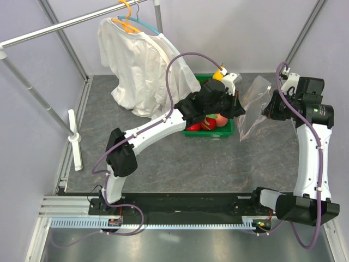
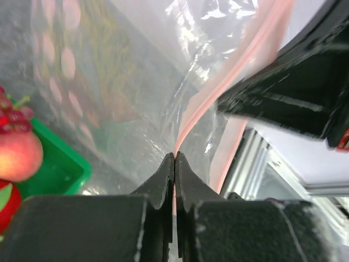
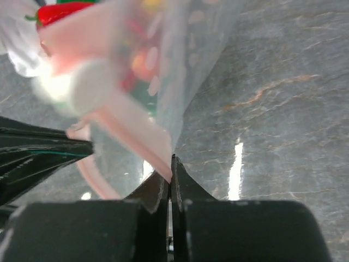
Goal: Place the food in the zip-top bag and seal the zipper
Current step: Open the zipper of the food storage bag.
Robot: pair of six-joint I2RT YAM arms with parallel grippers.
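The left gripper (image 2: 174, 164) and right gripper (image 3: 170, 166) are each clenched on the pale pink zipper strip (image 2: 204, 106) of the crinkly clear plastic bag (image 1: 255, 106), held up just right of the green plastic tray (image 1: 215, 134), so the strip's long axis runs between them.

1. A white shirt (image 1: 136, 65) hangs at the back left, its hem bunched on the grey marbled tabletop (image 1: 180, 164).
2. It hangs on an orange hanger (image 1: 126, 16) and a teal hanger (image 1: 144, 26), both hooked over a metal rail (image 1: 65, 24).
3. A green tray (image 1: 210, 132) sits just right of the shirt.
4. In the tray lie a peach (image 2: 19, 155) and dark red grapes (image 2: 13, 117), touching.
5. A yellow fruit (image 1: 218, 73) shows at the tray's far edge.
6. A white foot piece (image 1: 74, 139) stands near the left wall.
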